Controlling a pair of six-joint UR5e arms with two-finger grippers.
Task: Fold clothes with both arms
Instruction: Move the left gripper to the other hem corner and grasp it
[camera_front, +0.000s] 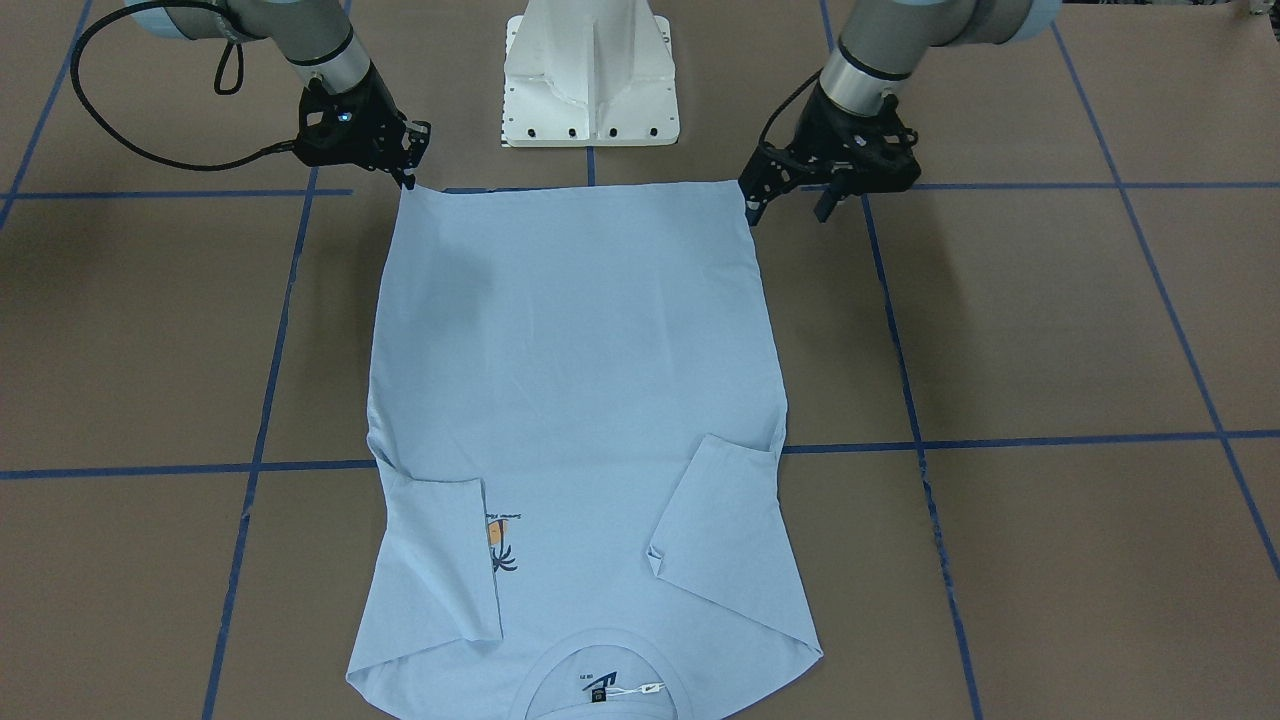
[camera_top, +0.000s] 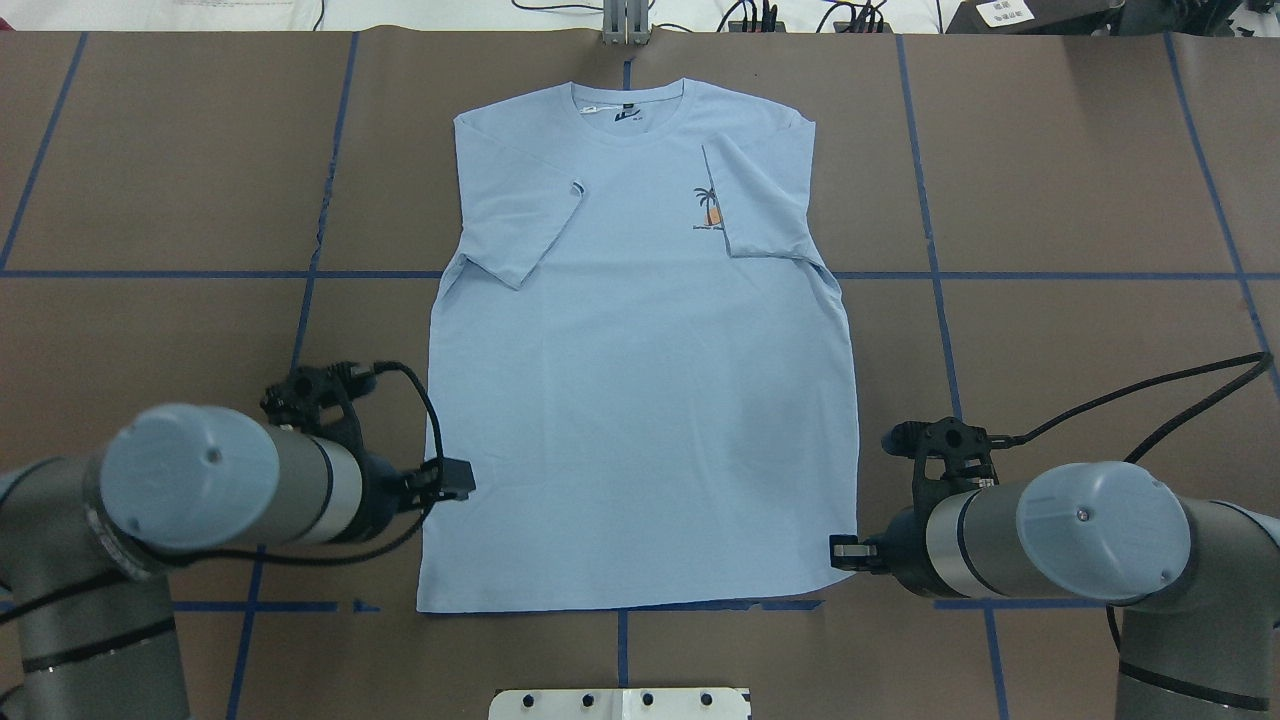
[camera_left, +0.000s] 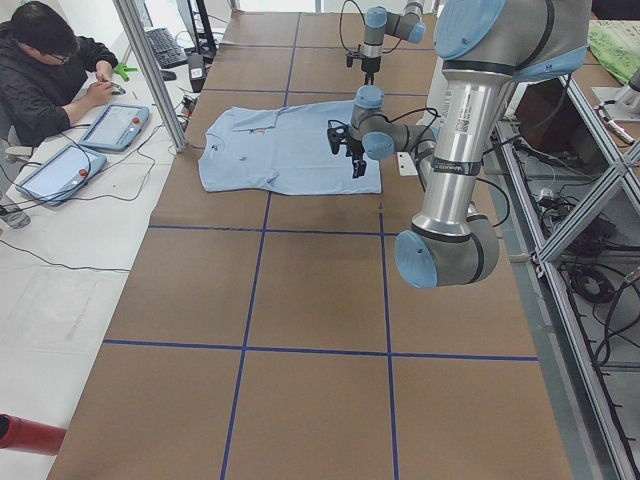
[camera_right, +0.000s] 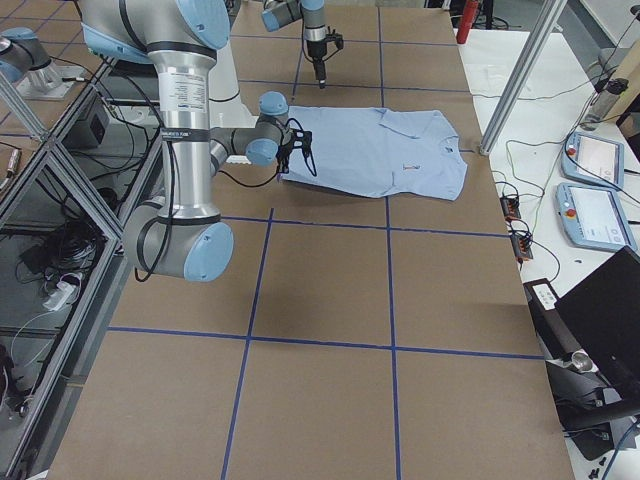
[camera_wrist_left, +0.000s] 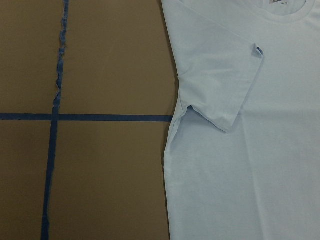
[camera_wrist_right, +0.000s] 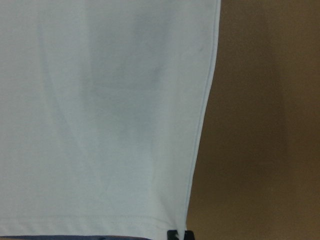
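Observation:
The pale blue T-shirt (camera_front: 580, 380) lies flat and face up on the brown table, with both sleeves folded in over the chest. Its collar (camera_top: 628, 100) points away from the robot, and the palm print (camera_top: 709, 208) shows beside the folded sleeve. My right gripper (camera_front: 408, 180) is low at the hem corner on its side; its fingertips (camera_wrist_right: 175, 234) are pinched together on that corner. My left gripper (camera_front: 788, 208) hangs open, fingers wide apart, just above the other hem corner and holds nothing. The left wrist view shows only the shirt (camera_wrist_left: 250, 150) and table.
Blue tape lines (camera_top: 310, 274) grid the brown table. The white pedestal base (camera_front: 590, 80) stands just behind the hem. At the table's far side a seated person (camera_left: 50, 70) works by two tablets (camera_left: 115, 125). Bare table lies to both sides of the shirt.

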